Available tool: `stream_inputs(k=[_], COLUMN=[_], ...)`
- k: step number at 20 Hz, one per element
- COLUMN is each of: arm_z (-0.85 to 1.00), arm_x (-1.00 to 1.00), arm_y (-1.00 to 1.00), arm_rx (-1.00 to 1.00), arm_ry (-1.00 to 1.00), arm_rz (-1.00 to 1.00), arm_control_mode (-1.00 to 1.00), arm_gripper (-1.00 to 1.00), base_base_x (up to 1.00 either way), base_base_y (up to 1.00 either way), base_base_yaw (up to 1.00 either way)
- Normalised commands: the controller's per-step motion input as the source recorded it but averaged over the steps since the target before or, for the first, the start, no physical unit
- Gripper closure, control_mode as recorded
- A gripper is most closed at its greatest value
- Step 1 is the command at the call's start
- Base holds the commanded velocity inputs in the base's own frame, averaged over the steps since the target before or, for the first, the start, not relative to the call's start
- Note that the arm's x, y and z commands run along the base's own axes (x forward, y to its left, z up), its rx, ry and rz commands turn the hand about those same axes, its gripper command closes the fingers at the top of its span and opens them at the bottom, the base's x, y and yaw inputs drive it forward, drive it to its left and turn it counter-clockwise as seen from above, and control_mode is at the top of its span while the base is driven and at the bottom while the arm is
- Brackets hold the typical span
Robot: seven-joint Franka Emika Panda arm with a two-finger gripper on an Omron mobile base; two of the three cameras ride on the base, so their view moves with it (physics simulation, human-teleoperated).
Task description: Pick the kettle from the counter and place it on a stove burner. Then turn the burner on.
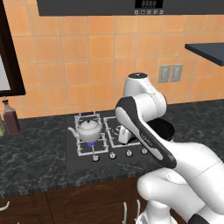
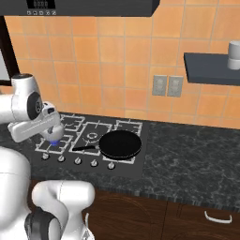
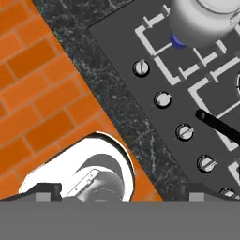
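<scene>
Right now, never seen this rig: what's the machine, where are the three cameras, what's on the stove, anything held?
It is a rendered kitchen with a white robot arm on a mobile base. Two cameras ride on the base, behind the arm to its left and right. The third sits on the hand and looks along the gripper, which is open and holds nothing. The kettle sits on the front-left stove burner, with a blue flame under it. A black pan rests on the cooktop, knobs along its front, dark counter around. A brown bottle stands at left.

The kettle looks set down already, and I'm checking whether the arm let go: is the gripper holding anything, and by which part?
Nothing is held. The gripper is open in front of the knob row, and the kettle sits free on the front-left burner above a blue flame.
</scene>
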Motion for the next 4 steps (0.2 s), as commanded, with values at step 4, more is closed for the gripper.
stream_inputs(k=[4], arm_z=[0.62], arm_x=[-0.42], arm_y=[-0.97], arm_rx=[0.06], arm_ry=[0.00], arm_rz=[-0.26], arm_control_mode=[-1.00], arm_gripper=[-1.00], base_base_x=[0.00], base_base_y=[0.00], base_base_yaw=[0.00])
